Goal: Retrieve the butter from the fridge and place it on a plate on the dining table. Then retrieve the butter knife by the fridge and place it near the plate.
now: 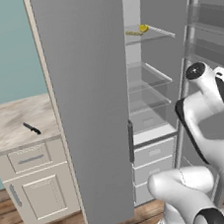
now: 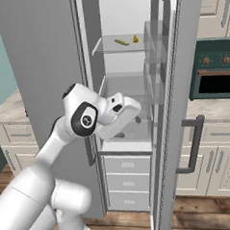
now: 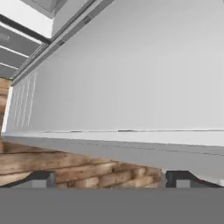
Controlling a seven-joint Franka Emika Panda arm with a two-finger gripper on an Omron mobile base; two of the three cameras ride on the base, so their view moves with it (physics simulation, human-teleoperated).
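The fridge (image 2: 134,87) is standing open, the butter (image 2: 121,42) lying on its top shelf (image 2: 117,48). The gripper (image 3: 109,179) – jaws spread, holding nothing – is facing the door's (image 3: 131,78) lower edge. The butter knife (image 1: 32,128) is lying on the counter (image 1: 16,123).

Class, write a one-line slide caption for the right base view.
Open fridge: the butter lies on an upper glass shelf while the arm's open gripper hangs lower, by the drawers.
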